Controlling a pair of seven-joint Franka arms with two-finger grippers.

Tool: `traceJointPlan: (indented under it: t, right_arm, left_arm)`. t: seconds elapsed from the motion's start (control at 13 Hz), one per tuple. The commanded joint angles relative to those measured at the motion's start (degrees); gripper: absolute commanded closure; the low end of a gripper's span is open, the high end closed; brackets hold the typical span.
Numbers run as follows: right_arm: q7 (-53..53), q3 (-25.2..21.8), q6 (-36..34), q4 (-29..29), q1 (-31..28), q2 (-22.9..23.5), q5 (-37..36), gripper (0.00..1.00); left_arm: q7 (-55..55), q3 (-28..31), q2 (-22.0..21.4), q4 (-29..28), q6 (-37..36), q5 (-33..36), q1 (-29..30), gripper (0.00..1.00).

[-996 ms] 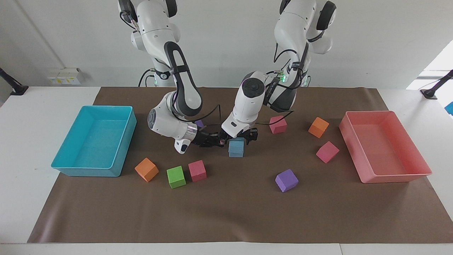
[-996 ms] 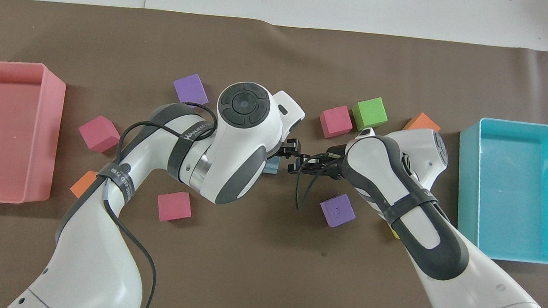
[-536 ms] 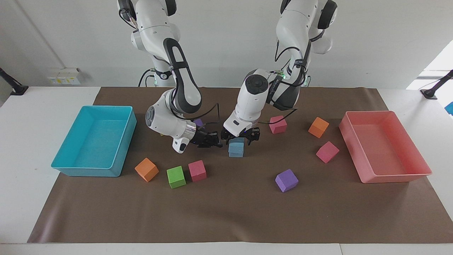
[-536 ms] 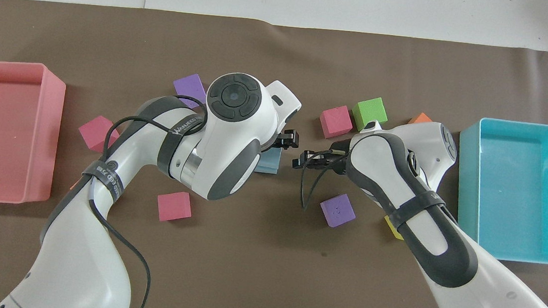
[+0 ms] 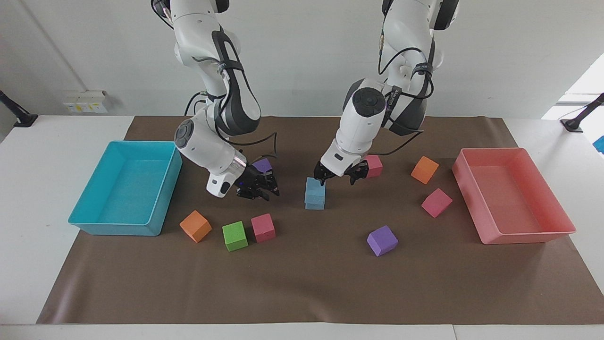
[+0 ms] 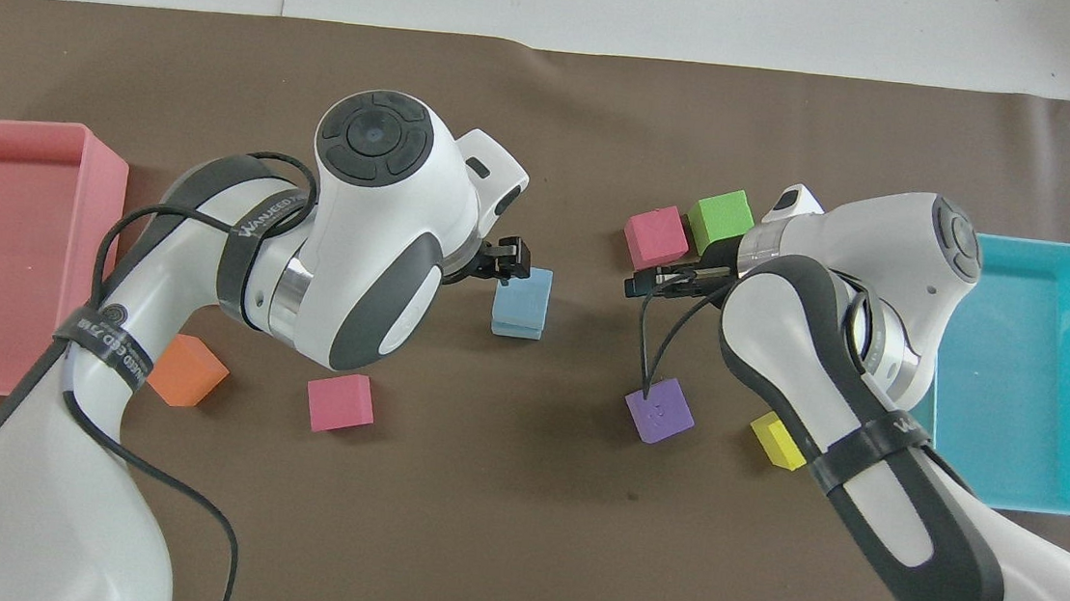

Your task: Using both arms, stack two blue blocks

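Note:
The two blue blocks stand stacked, one on the other, in the middle of the brown mat; from above they show as one cube. My left gripper is open and empty. It hangs just beside the stack's top, toward the left arm's end, not touching it. In the overhead view its tip pokes out from under the wrist. My right gripper is apart from the stack toward the right arm's end, near a pink cube; it also shows in the overhead view.
A cyan tray stands at the right arm's end and a pink tray at the left arm's end. Loose cubes lie around: orange, green, pink, purple, pink, orange, pink, purple, yellow.
Both grippers have pulled away from the blue stack, each toward its own end and upward. The left gripper has let go of the top block, and the stack stands alone.

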Motion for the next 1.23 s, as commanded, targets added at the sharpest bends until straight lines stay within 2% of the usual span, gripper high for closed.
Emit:
traceJointPlan:
  t: [0.0,0.15,0.46,0.61,0.77,1.0,1.15]
  right_arm:
    - [2.34,0.45,-0.53,0.36,-0.93,-2.05,-8.85,0.0]
    - [8.54,0.36,-0.79,0.44,-1.2,-3.72,-15.79,0.0]
    - [15.78,0.36,-10.53,6.67,-1.81,-4.43,-31.27,0.0]
    - [16.67,0.36,-12.65,8.96,-3.39,-4.52,-32.52,0.0]
    - [16.67,-0.16,-13.71,9.67,-4.44,-5.57,-33.66,0.0]
    - [16.67,-0.52,-16.25,9.85,-7.34,-8.38,-33.67,0.0]
    - [16.67,-0.61,-19.41,9.85,-8.31,-10.92,-33.76,0.0]
  left_arm:
    - [8.7,-0.22,-11.45,-11.52,-0.6,0.39,4.16,0.0]
    - [15.74,-0.22,-17.18,-15.15,-0.94,0.39,8.46,0.0]
    - [27.52,-0.13,-20.54,-10.96,-6.38,0.92,18.3,0.0]
    - [29.83,-0.04,-19.85,-4.73,-11.21,1.09,22.0,0.0]
    - [30.19,0.13,-19.93,0.02,-13.07,1.27,24.82,0.0]
    - [31.41,0.57,-20.63,2.94,-22.01,5.04,26.85,0.0]
    - [32.82,0.14,-22.82,2.51,-23.36,4.96,27.03,0.0]
